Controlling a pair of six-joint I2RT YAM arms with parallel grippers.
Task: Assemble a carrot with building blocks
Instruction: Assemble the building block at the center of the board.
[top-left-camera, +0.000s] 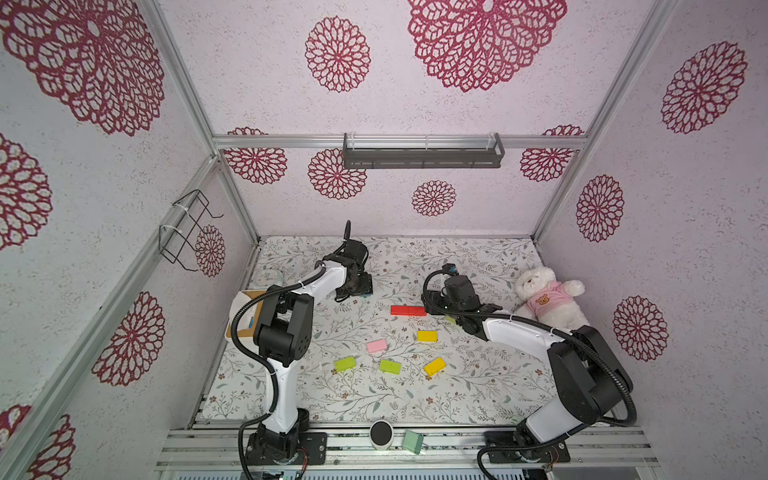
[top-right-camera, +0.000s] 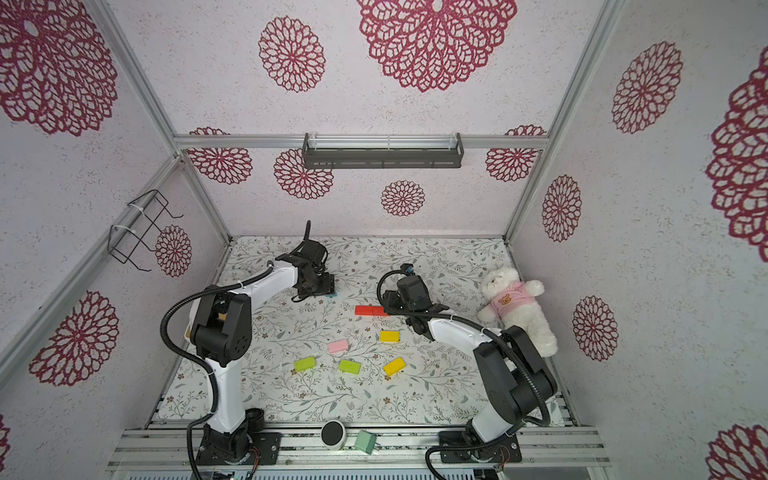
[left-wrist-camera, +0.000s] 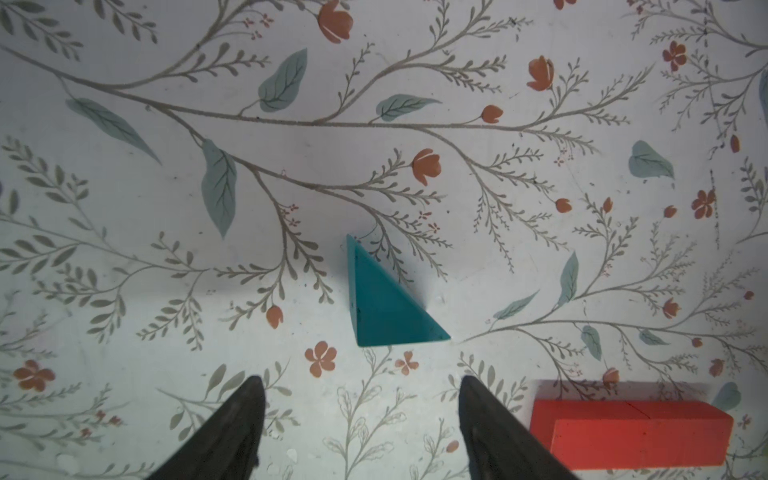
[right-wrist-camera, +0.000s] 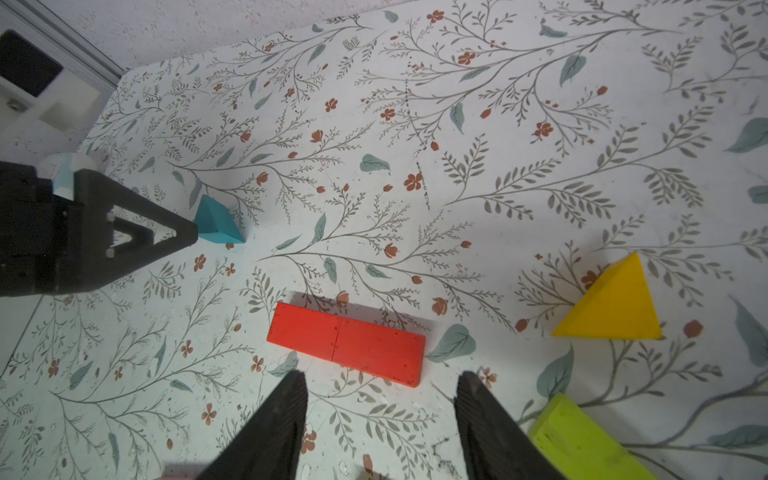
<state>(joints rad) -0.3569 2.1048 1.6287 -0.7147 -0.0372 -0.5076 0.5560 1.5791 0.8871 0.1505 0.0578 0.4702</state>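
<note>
Blocks (right-wrist-camera: 374, 350) — two red, flat, butted end to end.

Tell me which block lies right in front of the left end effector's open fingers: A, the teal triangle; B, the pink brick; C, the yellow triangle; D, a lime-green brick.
A: in the left wrist view the teal triangle lies just beyond the tips of the left end effector, whose jaws stand apart with nothing between them.
</note>
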